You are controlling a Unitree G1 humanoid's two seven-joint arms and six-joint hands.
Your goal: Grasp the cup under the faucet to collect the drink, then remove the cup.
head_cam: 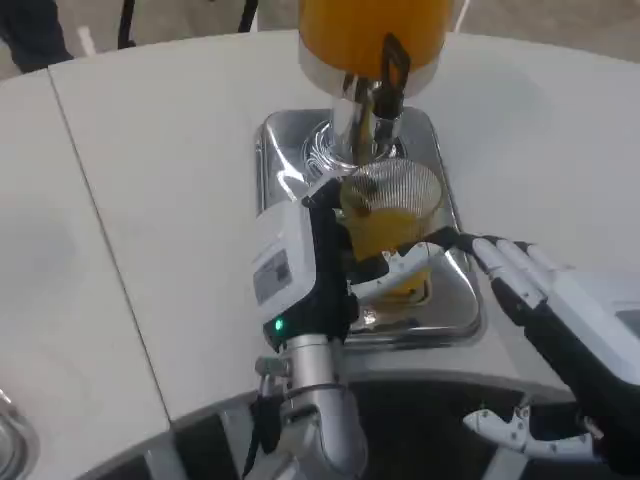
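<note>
Orange drink fills the dispenser tank [370, 30] at 12 o'clock of the head view; its faucet [385, 75] hangs directly over the clear ribbed cup [392, 205]. Cup is held at frame centre, upright above the chrome drip tray [290, 150], partly filled with orange liquid. Left hand [310, 270] at 7 o'clock of the cup, fingers wrapped around its side, gripping it. Right hand [560, 310] at 4 o'clock of the cup, fingers extended and apart, holding nothing; fingertips [495, 250] just beside the tray's right edge. White table [150, 200] beneath.
</note>
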